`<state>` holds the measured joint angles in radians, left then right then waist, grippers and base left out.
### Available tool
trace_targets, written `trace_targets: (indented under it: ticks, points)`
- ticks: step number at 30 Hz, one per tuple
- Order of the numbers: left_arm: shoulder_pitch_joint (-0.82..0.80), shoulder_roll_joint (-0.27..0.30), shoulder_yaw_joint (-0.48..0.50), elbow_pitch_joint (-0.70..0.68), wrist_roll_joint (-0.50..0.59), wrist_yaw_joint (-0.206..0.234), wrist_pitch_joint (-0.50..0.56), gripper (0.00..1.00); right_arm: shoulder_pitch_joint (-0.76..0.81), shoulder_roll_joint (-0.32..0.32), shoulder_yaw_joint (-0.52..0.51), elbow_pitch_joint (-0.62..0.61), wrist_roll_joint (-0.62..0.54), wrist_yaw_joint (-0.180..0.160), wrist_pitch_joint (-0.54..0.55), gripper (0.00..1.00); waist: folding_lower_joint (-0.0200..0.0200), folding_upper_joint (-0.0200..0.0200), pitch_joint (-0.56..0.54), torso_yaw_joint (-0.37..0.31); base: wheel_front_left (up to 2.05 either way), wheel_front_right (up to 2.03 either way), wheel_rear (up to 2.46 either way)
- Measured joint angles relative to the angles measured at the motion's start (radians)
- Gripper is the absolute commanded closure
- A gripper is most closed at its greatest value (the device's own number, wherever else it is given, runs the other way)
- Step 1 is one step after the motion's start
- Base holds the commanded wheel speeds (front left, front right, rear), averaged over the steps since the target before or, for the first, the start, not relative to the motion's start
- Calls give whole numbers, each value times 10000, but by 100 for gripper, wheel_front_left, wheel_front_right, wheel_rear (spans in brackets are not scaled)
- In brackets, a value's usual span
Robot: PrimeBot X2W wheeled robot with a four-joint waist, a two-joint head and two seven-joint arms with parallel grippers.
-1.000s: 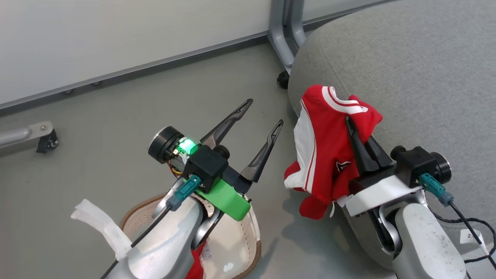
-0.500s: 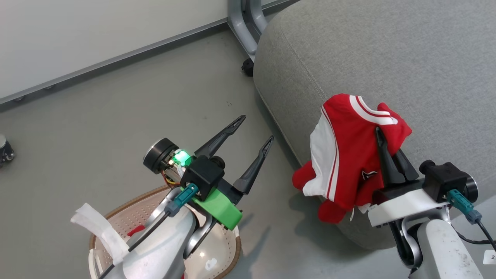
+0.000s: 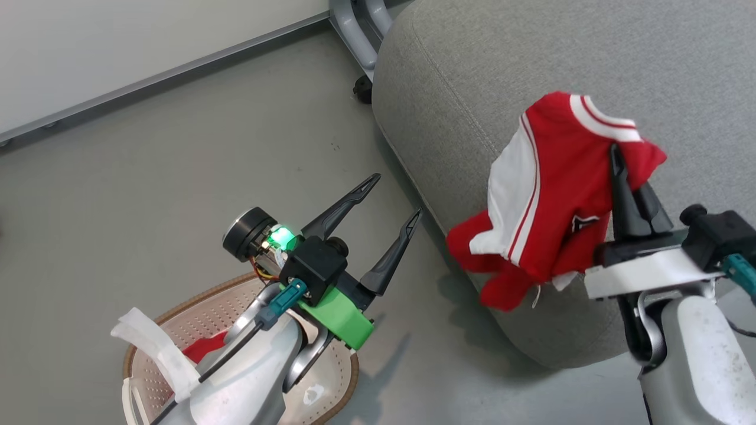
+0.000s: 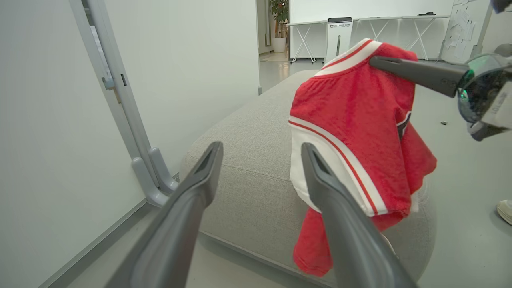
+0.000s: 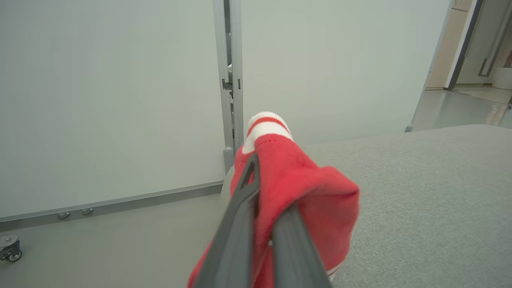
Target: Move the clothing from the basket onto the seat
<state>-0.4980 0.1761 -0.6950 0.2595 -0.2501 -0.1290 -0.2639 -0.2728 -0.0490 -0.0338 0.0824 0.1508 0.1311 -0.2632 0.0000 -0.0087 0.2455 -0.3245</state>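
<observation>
Right end effector (image 3: 619, 156) clenched on bunched red garment (image 3: 555, 177), carried high so its tail clears the seat (image 3: 472, 77) corner before drop; left end effector (image 3: 397, 193) released, idle over basket (image 3: 195, 298) holding second garment (image 3: 204, 348).

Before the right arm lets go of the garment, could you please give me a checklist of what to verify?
1. Grip: right gripper shut on the red garment: ok.
2. Position: red garment wholly above the seat: not ok; its lower folds hang past the seat's edge.
3. Other arm: left gripper open, apart from the garment: ok.
4. Job done: basket emptied: not ok; red fabric lies in it.
5. Surroundings: nobody close by: cannot tell; a shoe shows at the left wrist view's edge.
</observation>
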Motion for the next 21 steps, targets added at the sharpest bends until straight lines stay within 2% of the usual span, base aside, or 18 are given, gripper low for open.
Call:
trace_targets:
  ticks: [8,21]
  points:
    - [-315,159,-196,-142,0,0,0,0,-1997,0,-834,146,-293,0,0,100,0,0,565,72,0,0,0]
    - [-1328,698,-629,-520,4,0,0,0,-5893,-71,-2671,245,-1896,2,0,100,0,0,2431,417,0,0,0]
